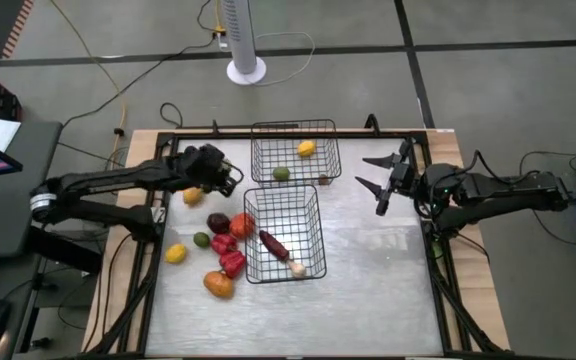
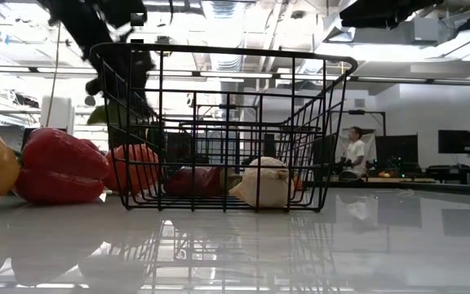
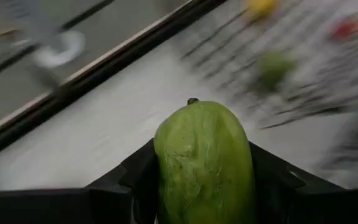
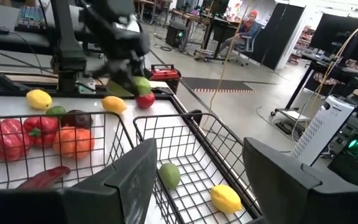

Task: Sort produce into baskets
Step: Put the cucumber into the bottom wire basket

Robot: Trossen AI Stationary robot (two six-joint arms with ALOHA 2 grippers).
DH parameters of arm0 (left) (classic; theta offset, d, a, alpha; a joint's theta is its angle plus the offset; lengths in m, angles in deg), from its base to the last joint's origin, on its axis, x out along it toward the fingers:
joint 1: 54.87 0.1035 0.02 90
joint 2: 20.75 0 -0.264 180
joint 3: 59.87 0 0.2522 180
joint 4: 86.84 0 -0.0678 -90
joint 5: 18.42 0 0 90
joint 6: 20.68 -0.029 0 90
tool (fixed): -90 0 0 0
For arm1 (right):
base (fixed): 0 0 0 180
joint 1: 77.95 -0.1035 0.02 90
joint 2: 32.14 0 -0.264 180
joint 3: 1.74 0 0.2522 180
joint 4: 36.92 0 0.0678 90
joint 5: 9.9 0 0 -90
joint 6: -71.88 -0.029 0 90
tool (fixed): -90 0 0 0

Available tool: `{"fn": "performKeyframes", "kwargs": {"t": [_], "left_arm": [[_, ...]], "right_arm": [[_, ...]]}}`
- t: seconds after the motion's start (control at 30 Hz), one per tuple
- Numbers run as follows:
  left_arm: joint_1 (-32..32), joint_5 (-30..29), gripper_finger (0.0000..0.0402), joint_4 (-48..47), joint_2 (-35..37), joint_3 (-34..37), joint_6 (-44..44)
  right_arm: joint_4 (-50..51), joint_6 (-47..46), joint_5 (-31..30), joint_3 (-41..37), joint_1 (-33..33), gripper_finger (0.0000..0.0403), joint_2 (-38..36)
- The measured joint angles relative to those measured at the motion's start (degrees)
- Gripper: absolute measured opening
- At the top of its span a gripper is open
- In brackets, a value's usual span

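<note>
High view: my left gripper (image 1: 226, 180) hangs above the table's far-left part, just left of the far basket (image 1: 295, 151), while my right gripper (image 1: 380, 178) waits over the far-right part with fingers spread and nothing between them. Left wrist view: my left fingers (image 3: 272, 177) are clamped on a green pear-like fruit (image 3: 205, 163), stem end pointing away. The far basket holds a yellow lemon (image 1: 307, 148), a green lime (image 1: 281, 173) and a small red piece (image 1: 324, 180) at its near-right corner. The near basket (image 1: 284, 233), touching the far one, holds a dark red chilli (image 1: 272, 243) and a whitish garlic bulb (image 1: 297, 268). Loose pieces lie left of the near basket: a red pepper (image 1: 224, 243), an orange tomato (image 1: 242, 225), a maroon piece (image 1: 217, 222) and a yellow lemon-like fruit (image 1: 175, 254).
</note>
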Motion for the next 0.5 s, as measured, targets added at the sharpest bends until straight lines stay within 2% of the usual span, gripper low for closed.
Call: {"fn": "performKeyframes", "kwargs": {"t": [0.07,0.17,0.23,0.33,0.5], "left_arm": [[-1.9,6.6,0.0172,3.7,2.4,-0.2,-1.6],[-5.7,19.6,0.0173,11.9,5.2,0.6,-2.9],[-9.0,25.1,0.0173,18.9,5.8,1.3,-2.0],[-15.0,25.5,0.0173,27.5,5.0,1.8,-0.4],[-23.4,19.5,0.0174,37.9,0.4,1.8,-2.2]], "right_arm": [[0.1,0.0,0.0,0.0,0.0,0.0265,0.0],[0.1,0.0,0.0,0.0,0.0,0.0265,0.0],[0.1,0.0,0.0,0.0,0.0,0.0265,0.0],[0.1,0.0,0.0,0.0,0.0,0.0265,0.0],[-0.4,0.0,0.0,0.0,0.1,0.0265,0.0]]}}
